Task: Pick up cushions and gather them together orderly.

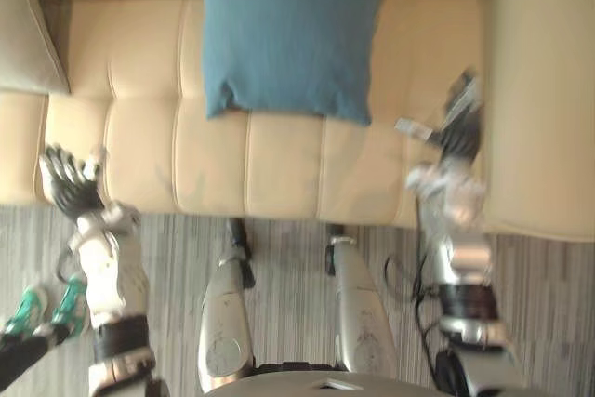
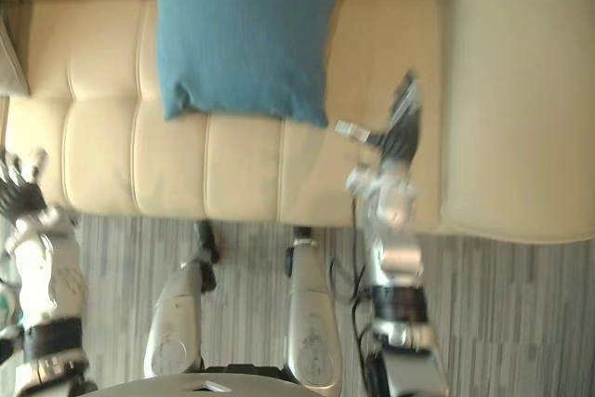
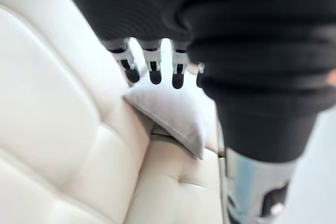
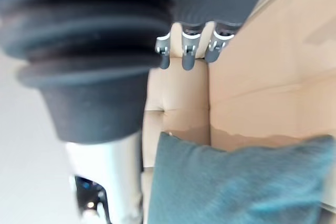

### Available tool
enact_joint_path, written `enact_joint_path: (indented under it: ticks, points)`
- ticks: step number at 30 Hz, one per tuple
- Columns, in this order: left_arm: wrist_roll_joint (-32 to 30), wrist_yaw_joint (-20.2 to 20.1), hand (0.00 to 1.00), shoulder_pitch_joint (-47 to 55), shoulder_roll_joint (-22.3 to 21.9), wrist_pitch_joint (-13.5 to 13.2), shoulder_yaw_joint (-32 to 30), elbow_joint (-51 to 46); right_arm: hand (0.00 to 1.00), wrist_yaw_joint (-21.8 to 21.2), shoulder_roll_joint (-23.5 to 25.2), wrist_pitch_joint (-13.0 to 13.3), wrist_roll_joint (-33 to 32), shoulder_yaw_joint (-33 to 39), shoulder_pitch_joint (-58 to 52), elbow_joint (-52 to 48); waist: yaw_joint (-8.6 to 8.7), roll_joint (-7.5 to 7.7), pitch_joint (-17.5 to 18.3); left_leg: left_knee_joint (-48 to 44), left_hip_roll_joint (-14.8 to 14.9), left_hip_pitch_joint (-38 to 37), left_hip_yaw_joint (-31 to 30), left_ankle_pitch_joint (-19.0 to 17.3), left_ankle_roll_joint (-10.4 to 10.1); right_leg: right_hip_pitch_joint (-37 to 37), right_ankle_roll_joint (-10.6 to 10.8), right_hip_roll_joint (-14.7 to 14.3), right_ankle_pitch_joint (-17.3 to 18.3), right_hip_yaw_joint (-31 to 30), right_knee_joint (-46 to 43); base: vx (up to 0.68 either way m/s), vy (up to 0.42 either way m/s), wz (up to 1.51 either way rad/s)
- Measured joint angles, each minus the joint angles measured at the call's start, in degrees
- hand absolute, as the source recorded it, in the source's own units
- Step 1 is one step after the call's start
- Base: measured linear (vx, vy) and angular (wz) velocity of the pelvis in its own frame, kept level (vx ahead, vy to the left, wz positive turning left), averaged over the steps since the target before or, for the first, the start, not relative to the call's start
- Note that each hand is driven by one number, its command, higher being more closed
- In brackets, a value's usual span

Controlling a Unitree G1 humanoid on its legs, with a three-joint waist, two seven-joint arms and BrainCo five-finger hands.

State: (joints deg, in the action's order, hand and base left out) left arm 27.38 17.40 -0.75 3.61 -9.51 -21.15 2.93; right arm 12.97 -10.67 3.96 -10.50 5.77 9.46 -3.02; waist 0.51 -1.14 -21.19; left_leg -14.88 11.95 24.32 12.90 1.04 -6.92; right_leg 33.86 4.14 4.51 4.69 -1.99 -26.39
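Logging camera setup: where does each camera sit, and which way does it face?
Left eye: head, looking down at sofa, blue cushion; left hand, right hand show.
Right eye: same scene, alongside.
Left wrist: along open left hand toward grey cushion.
Right wrist: along open right hand, sofa and blue cushion beyond.
Shared: blue cushion, eyes and right wrist.

A teal cushion [image 1: 288, 30] of plain woven cloth, its near corners slightly puckered, sat on the middle of the cream sofa [image 1: 279, 169] seat, while a pale grey cushion [image 1: 23, 39] rested at the sofa's left end, well apart from it.
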Motion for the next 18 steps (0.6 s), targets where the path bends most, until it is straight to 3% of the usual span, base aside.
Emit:
enact_joint_path:
  ticks: [3,9,14,18]
  points:
    - [-1.47,-4.19,0.00,6.18,-5.68,2.47,3.61,12.41,0.00,-3.35,6.16,-0.17,2.37,-0.49,-9.96,11.89,-0.19,1.57,4.09,0.23,0.51,-8.79,1.34,-2.45,-0.05,-9.69,0.21,-0.03,0.07,0.76,3.12,0.18,0.028,-0.15]
    - [-7.40,-8.39,0.00,7.01,-8.23,6.70,2.51,36.44,0.00,-5.31,12.87,-2.26,5.66,4.21,-15.36,36.65,-0.41,1.62,12.22,4.28,0.69,-18.17,4.64,-3.93,-0.37,-18.96,0.17,0.15,-1.15,1.32,10.86,0.10,0.051,-0.22]
    - [-13.09,-9.47,0.00,6.45,-8.45,8.69,-2.32,47.54,0.00,-5.26,12.82,-3.55,5.51,12.50,-15.65,47.56,-0.45,0.39,16.11,8.79,0.66,-25.36,7.73,-3.38,-1.39,-26.12,1.12,-0.37,-4.89,0.78,18.70,0.08,0.037,-0.26]
    - [-17.46,-9.48,0.00,6.27,-8.19,9.55,-3.59,49.81,0.00,-5.36,12.37,-4.23,5.93,14.83,-15.23,51.12,-0.65,0.69,17.42,10.18,0.61,-28.23,9.34,-3.36,-1.87,-29.13,1.31,-0.84,-7.13,-0.63,22.32,0.04,0.018,-0.21]
